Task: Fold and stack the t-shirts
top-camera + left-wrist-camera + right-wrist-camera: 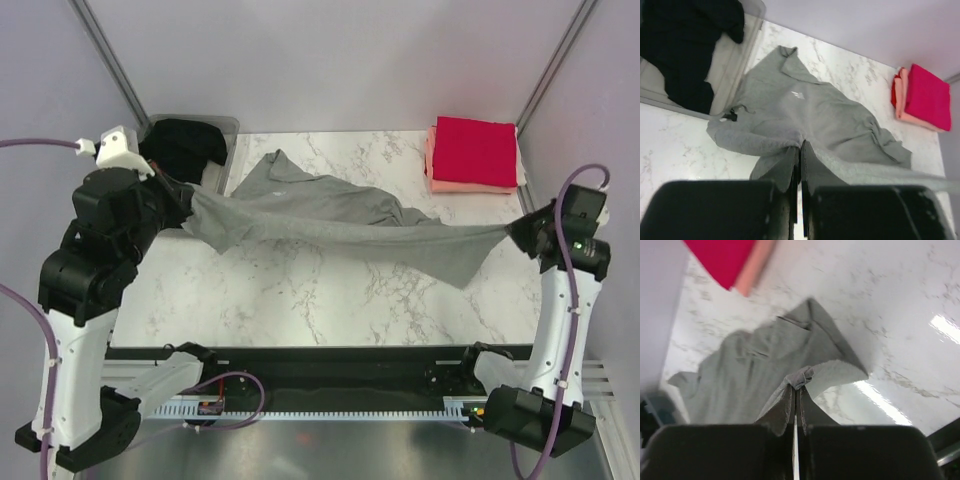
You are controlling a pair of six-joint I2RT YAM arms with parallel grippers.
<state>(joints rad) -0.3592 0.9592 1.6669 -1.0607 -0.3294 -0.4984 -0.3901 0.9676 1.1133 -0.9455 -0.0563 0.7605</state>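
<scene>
One heather-grey tee (330,215), one black tee (185,148), one folded red tee (474,148) and one folded salmon-pink tee (470,186) made four in all. One clear bin (226,124) stood at the far left of the one marble surface (300,290). Two arms showed, one left arm (75,300) and one right arm (560,320).

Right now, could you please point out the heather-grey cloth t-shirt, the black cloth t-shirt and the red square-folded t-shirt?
heather-grey cloth t-shirt (320,205): top view, its middle.
black cloth t-shirt (185,145): top view, bunched middle.
red square-folded t-shirt (475,148): top view, top face centre.
</scene>
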